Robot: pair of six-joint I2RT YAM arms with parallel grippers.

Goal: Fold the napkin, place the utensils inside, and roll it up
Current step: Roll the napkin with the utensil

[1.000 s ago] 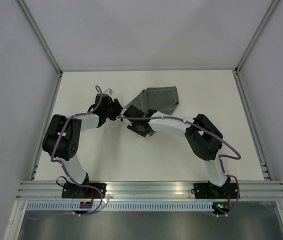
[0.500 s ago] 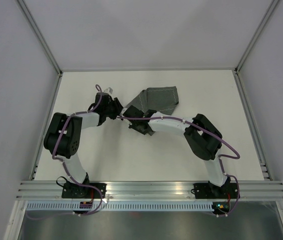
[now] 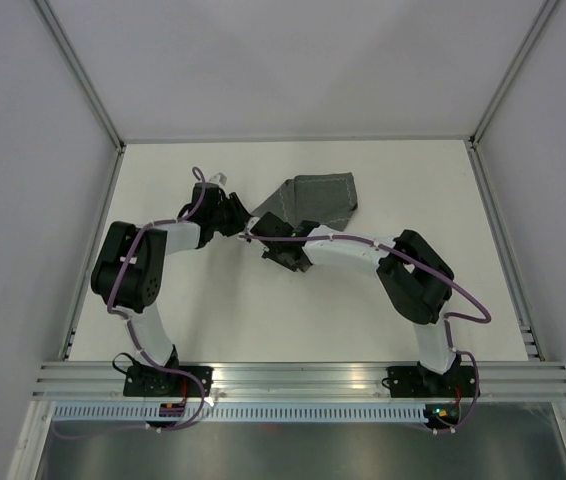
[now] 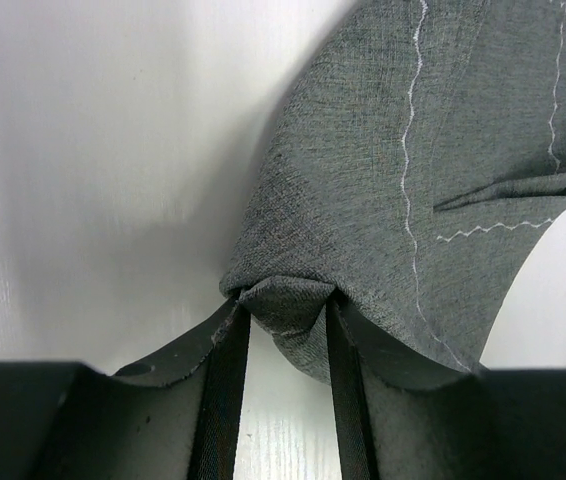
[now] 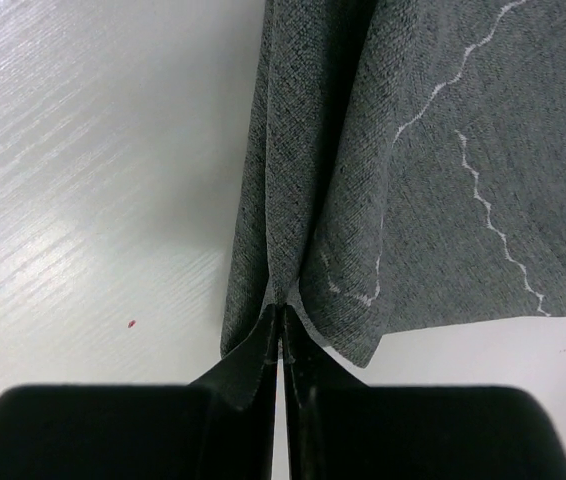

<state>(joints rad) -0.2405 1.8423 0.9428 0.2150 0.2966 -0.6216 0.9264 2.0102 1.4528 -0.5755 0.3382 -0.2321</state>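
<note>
1. The napkin (image 3: 321, 198) is a dark grey woven cloth. It lies crumpled in a loose, partly lifted heap at the far middle of the white surface (image 3: 223, 310).
2. A pale zigzag stitched line (image 4: 410, 190) runs near its edges, and overlapping layers show where it is folded over itself.
3. The left end effector (image 4: 283, 305) is partly open around a bunched fold at the cloth's near-left tip.
4. The right end effector (image 5: 281, 318) has its fingers pressed together, pinching a thin hanging edge of the cloth close beside the left one.
</note>
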